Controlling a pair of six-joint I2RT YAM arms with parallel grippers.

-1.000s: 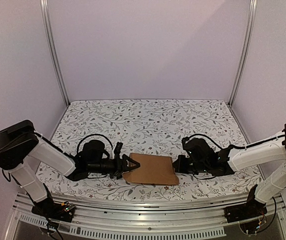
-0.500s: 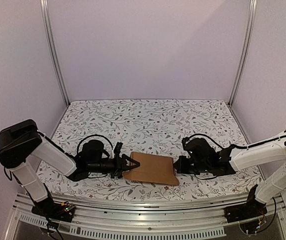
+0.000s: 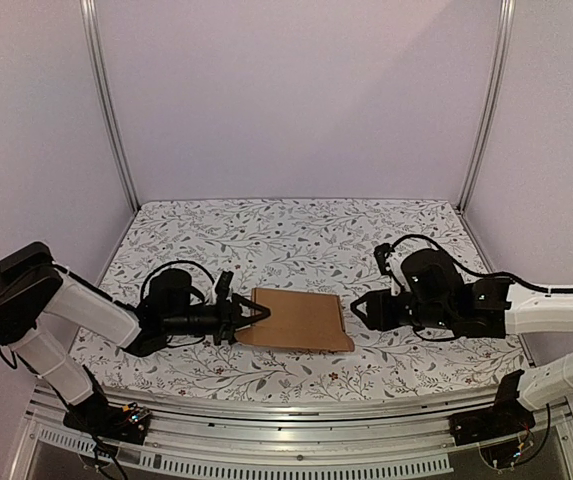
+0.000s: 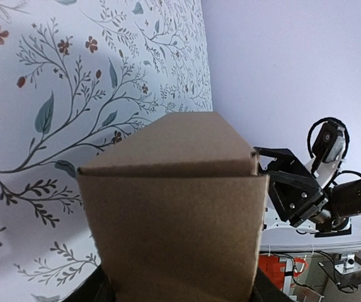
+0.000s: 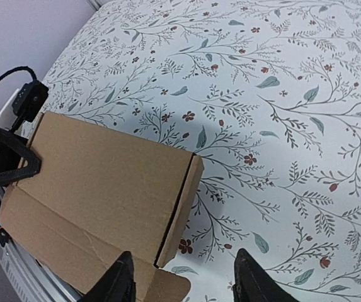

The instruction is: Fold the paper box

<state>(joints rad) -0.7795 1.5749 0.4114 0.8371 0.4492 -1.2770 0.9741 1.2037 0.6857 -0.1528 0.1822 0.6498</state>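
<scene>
Two grippers face each other across the paper box (image 3: 296,320), a low, unprinted brown cardboard carton held up off the floral tablecloth (image 3: 296,235). We find the left gripper (image 3: 249,316) closed on the end of the box nearest to it: one finger lies over the top panel, and in the left wrist view the cardboard fills the gap between the fingers and extends straight ahead of them. The right gripper (image 3: 358,308) stands just beside the opposite end of the box with its jaws apart, gripping nothing. In the right wrist view its fingers (image 5: 122,280) appear at the lower edge. The box lies ahead of them and mostly to their left, and its upturned end panel runs toward the gap between them. A loose flap at the box's near corner shows between the two fingers. We cannot tell whether that flap touches either finger.
</scene>
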